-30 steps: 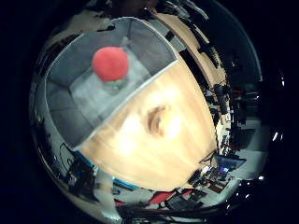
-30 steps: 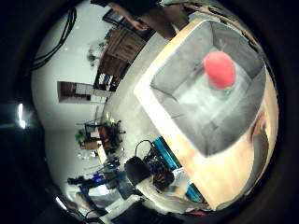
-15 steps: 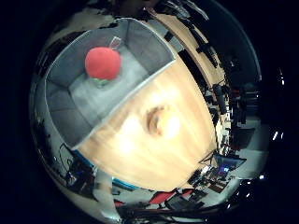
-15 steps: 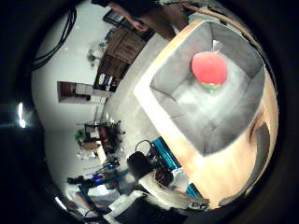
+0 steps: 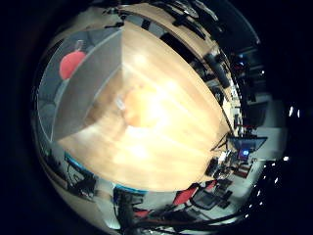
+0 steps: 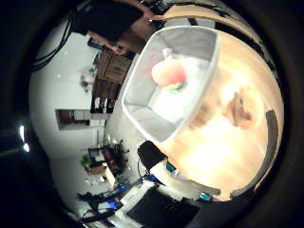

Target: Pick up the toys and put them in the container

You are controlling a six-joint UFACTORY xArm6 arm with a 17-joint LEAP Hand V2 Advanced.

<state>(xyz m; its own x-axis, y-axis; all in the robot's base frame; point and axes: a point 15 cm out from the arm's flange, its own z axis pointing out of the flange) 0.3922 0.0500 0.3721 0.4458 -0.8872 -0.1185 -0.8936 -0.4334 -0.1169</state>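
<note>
A red, apple-like toy (image 6: pixel 169 72) lies inside the grey fabric container (image 6: pixel 142 106), which stands on the wooden table (image 5: pixel 181 157). In the right little finger side palm view the red toy (image 5: pixel 71 65) shows past the container's grey wall (image 5: pixel 98 83). A tan, blurred toy (image 5: pixel 137 104) lies on the table just outside the container, and it also shows in the right thumb side palm view (image 6: pixel 239 106). My right hand is above the table near the container's side.
The table's edge (image 5: pixel 93 166) runs close to the container. Beyond it are chairs, a screen (image 5: pixel 245 149) and office furniture. Wooden cabinets (image 6: pixel 106 68) stand against the far wall of the room.
The whole picture has shifted, so the camera has moved from over the container toward the tan toy on the table. The red toy stays in the container.
</note>
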